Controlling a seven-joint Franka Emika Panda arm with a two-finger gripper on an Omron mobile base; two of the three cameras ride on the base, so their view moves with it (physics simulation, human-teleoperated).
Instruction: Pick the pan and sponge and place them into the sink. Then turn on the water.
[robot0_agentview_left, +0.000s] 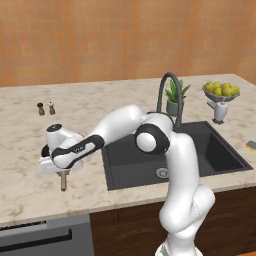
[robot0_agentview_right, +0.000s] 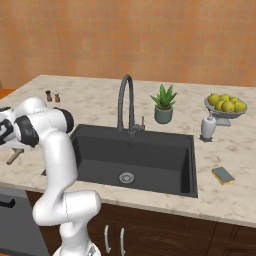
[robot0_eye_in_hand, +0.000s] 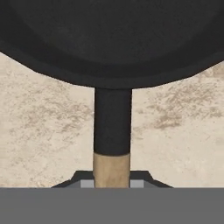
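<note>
Jaws clamped on pan (robot0_eye_in_hand: 112, 43) handle, countertop (robot0_eye_in_hand: 175, 131)

The pan (robot0_eye_in_hand: 112, 39) is black with a slightly grainy sheen across the top of the hand view, and its black neck gives way to a light-brown wooden handle (robot0_eye_in_hand: 112, 170) at the bottom centre. The counter (robot0_agentview_left: 30, 195) is beige marble with brownish veining. The sink (robot0_agentview_right: 150, 155) is dark grey with a silver drain (robot0_agentview_right: 126, 177); its faucet (robot0_agentview_right: 125, 100) is dark grey too. At the right of the right base view, the sponge (robot0_agentview_right: 223, 175) is yellow under a grey-green top. The wall (robot0_agentview_left: 100, 35) is mottled orange. Yellow lemons (robot0_agentview_right: 226, 103) sit in a pale bowl (robot0_agentview_right: 225, 113), and the plant (robot0_agentview_right: 164, 97) is green in a grey-green pot (robot0_agentview_right: 163, 115).
</note>
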